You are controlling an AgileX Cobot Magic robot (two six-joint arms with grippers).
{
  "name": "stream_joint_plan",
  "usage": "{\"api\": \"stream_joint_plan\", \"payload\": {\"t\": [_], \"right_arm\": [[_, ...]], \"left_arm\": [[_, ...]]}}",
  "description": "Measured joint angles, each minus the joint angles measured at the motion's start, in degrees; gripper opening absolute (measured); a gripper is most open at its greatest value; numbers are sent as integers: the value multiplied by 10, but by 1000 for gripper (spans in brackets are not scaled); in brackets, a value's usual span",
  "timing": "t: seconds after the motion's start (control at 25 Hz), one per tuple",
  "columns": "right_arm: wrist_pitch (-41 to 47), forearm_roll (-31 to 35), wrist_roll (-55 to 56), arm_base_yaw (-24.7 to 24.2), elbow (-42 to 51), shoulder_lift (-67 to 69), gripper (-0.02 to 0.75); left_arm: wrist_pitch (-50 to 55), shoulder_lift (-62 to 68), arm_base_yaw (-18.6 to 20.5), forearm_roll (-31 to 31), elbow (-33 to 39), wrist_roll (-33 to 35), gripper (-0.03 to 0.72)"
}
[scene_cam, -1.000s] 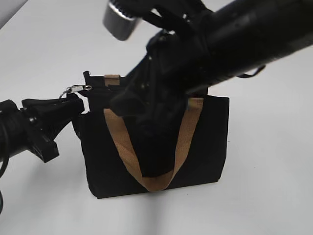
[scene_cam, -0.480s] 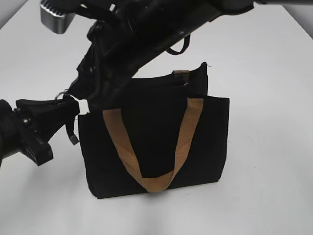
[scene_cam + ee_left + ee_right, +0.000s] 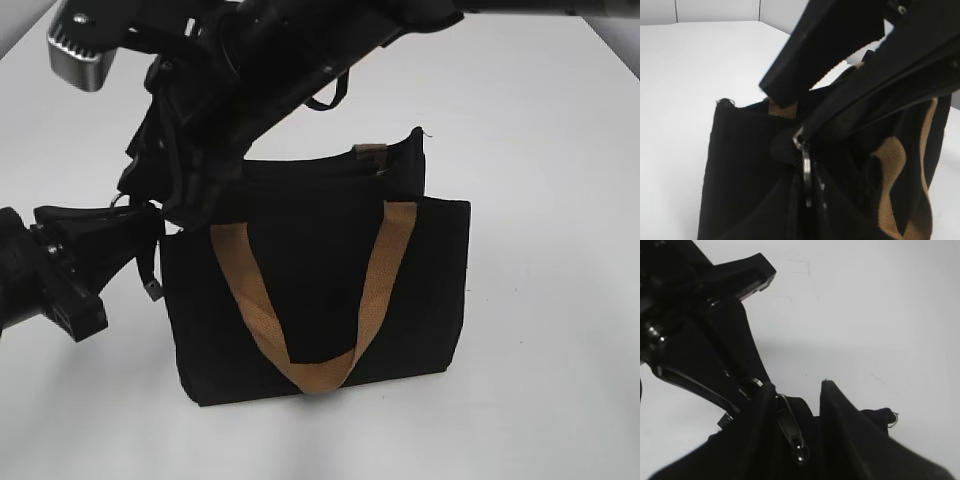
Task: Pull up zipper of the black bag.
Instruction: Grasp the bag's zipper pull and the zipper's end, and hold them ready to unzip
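The black bag [image 3: 320,275] stands upright on the white table, tan handle [image 3: 380,270] hanging down its front. My left gripper [image 3: 150,222] is shut on the bag's left end, just below the zip line. My right gripper [image 3: 165,195] reaches across to that same end, fingers open. The zipper's silver pull [image 3: 807,172] hangs at the end of the zip line; in the right wrist view it [image 3: 792,432] lies between my right fingers [image 3: 797,405], untouched on one side. In the exterior view the pull is mostly hidden behind the right gripper.
The right arm crosses above the bag's top from upper right, its silver wrist camera [image 3: 80,45] at the upper left. A small black strap [image 3: 150,280] dangles at the bag's left end. White table [image 3: 540,380] surrounds the bag.
My right arm has swung from over the bag's middle to its left end, beside the left gripper. The bag's top right end came into view. The left gripper has held still.
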Motion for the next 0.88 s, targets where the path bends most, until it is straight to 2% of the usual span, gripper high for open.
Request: {"api": "stream_joint_plan", "payload": {"t": [0.28, 0.72, 0.8, 0.88], "right_arm": [[-2, 0, -2, 4, 0, 7, 222], [14, 8, -14, 6, 0, 8, 219], [13, 8, -14, 6, -1, 9, 182], [13, 7, -16, 6, -1, 9, 95]], "left_arm": [[7, 0, 2, 9, 0, -2, 12], [2, -3, 2, 13, 1, -2, 12], [2, -3, 2, 13, 1, -2, 12], [2, -3, 2, 11, 1, -2, 12]]}}
